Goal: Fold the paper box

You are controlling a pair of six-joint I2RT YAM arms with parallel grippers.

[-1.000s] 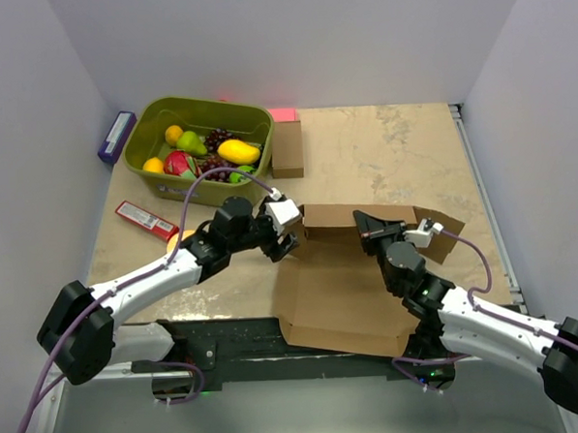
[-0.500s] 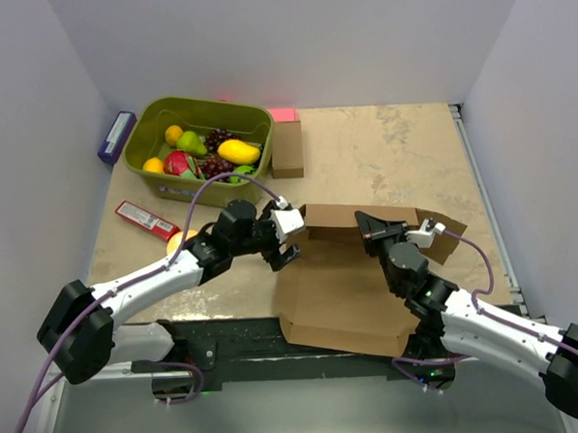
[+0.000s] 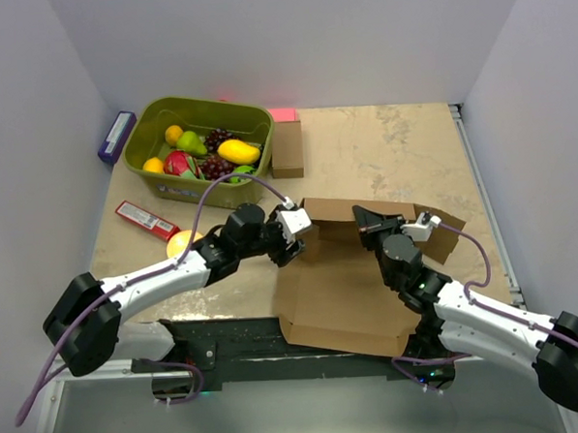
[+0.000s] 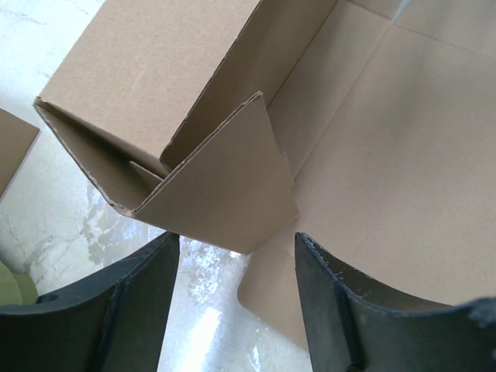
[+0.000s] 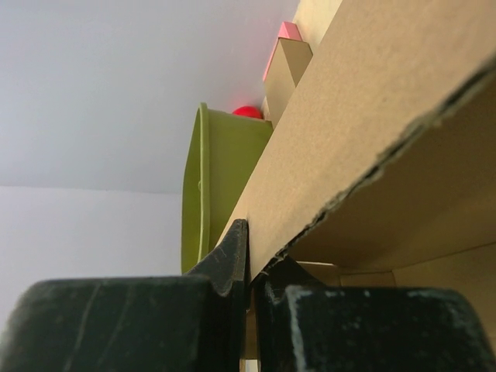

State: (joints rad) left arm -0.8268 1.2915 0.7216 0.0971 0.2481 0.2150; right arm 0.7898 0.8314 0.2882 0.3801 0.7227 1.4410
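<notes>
from the top i see the paper box [image 3: 337,296] half-formed on the desk [image 3: 392,148] at the near edge, its back wall raised. left wrist: my left gripper [image 4: 236,260] is released, with a corner flap [image 4: 225,194] pointing into the gap. right wrist: my right gripper [image 5: 249,260] is clenched on the paper box's wall edge.

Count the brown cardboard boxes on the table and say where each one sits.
2. The paper box, large and partly folded, lies at the near edge between the two arms. The small cardboard box stands farther back, beside the green bin. None seems hidden.
</notes>
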